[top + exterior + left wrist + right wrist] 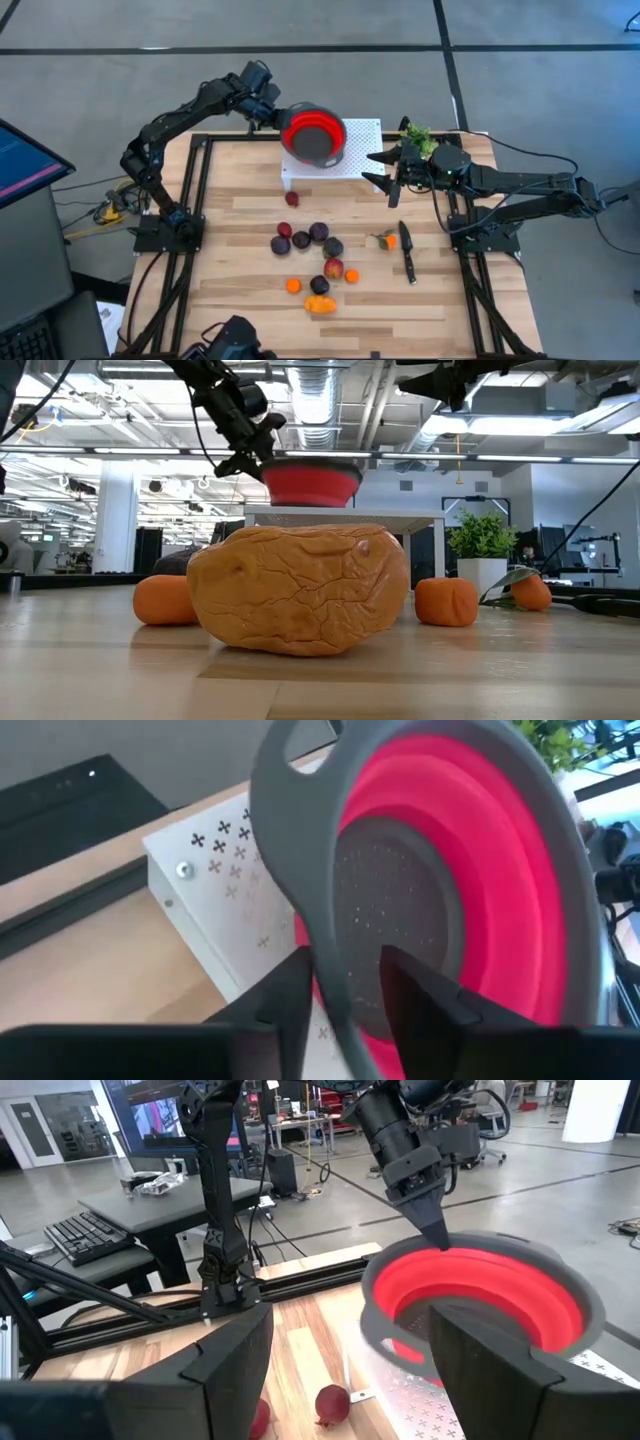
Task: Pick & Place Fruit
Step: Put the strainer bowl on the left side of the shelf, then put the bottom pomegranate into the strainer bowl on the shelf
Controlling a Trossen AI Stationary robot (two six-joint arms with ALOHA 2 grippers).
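A red collapsible bowl with a grey rim (313, 137) sits over a white perforated stand (365, 140) at the table's far side. My left gripper (275, 118) is opening on the bowl, at its left side. My right gripper (385, 170) hangs open just right of the stand, and its wrist view shows the fingers spread wide (350, 1370). The fruit lies on the wood: a red ball (292, 199), dark plums (318, 232), a red-yellow ball (334, 268), small oranges (293, 285) and the larger orange piece (320, 304), which fills the low view (300, 590). My left gripper is letting go of the bowl's grey rim (335, 975) on its left side. One finger (400, 990) is inside the bowl and the other (290, 995) outside. The fingers reach in slanting down from the table's far left. The bowl (310, 480) is close over the stand top; I cannot tell if it touches.
A black-handled knife (407, 250) lies right of the fruit, beside an orange with a leaf (387, 240). A small green potted plant (418, 135) stands at the far right, close to my right arm. Bare wood lies along the table's left side and near edge.
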